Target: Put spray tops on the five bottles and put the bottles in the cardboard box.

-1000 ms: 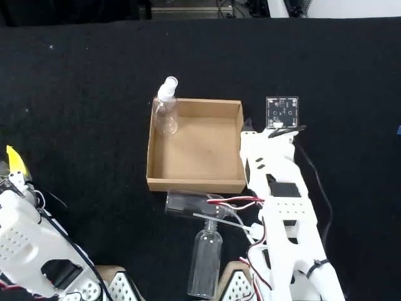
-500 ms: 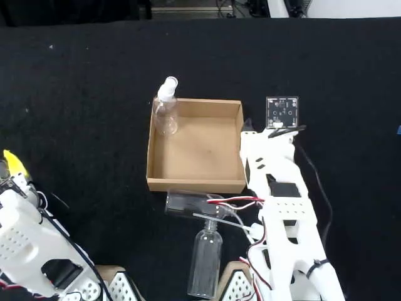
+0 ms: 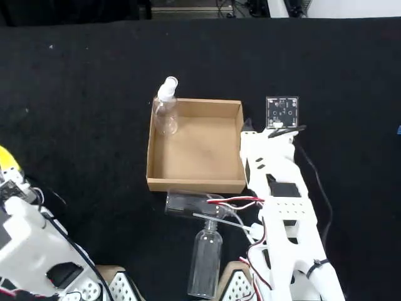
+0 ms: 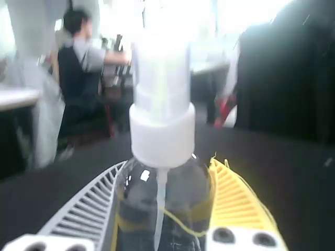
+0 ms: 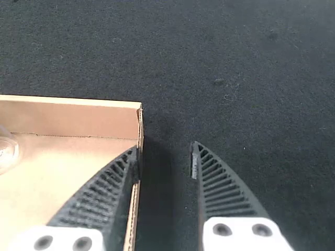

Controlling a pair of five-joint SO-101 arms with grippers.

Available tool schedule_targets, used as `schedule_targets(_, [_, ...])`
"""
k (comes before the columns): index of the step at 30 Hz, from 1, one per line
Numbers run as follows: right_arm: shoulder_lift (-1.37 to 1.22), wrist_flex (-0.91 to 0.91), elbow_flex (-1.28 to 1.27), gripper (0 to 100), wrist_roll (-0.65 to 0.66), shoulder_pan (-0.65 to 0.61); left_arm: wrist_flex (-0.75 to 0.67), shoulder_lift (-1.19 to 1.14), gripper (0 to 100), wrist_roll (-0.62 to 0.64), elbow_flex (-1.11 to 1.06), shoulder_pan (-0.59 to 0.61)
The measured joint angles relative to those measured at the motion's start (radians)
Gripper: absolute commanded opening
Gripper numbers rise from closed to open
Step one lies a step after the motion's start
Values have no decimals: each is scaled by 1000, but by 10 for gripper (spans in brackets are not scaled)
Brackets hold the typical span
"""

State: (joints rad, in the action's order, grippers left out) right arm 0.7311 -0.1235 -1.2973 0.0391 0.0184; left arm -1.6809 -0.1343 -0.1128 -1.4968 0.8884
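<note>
The cardboard box (image 3: 150, 169) lies mid-table. A clear bottle with a white spray top (image 3: 166, 106) stands in its far left corner and also peeks in as the bottle (image 5: 5, 149). Two clear bottles without tops lie in front of the box: one (image 3: 185, 204) sideways along its near wall, one (image 3: 205, 263) pointing at it. My left gripper (image 4: 162, 222) is shut on a clear bottle (image 4: 157, 209) with a white spray top (image 4: 162, 120); its yellow finger (image 3: 7, 160) shows at the table's left edge. My right gripper (image 5: 163, 154) is open, straddling the box wall (image 5: 138, 130).
A small black square board (image 3: 282, 111) is mounted on the right arm's wrist. Red and white wires (image 3: 235, 202) cross over the lying bottles. Black cloth covers the table, with free room on the left, far side and right.
The left arm has shifted a little toward the table's left edge, its yellow finger now partly out of the high view. The right arm and the bottles have not moved.
</note>
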Motion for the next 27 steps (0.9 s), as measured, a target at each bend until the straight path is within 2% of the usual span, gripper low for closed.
schedule_targets(4, [0,0,0,141,0,0,28,195,27,-57,-77,-100])
schedule_targets(9, [0,0,0,141,0,0,140,466,29,-109,-161,-267])
schedule_targets(13, [0,0,0,141,0,0,330,657,29,-91,-160,-354])
schedule_targets(18, [0,0,0,141,0,0,626,867,29,-2,-160,-466])
schedule_targets(22, [0,0,0,141,0,0,801,1034,29,69,-155,-572])
schedule_targets(27, [0,0,0,141,0,0,970,1238,29,87,-164,-730])
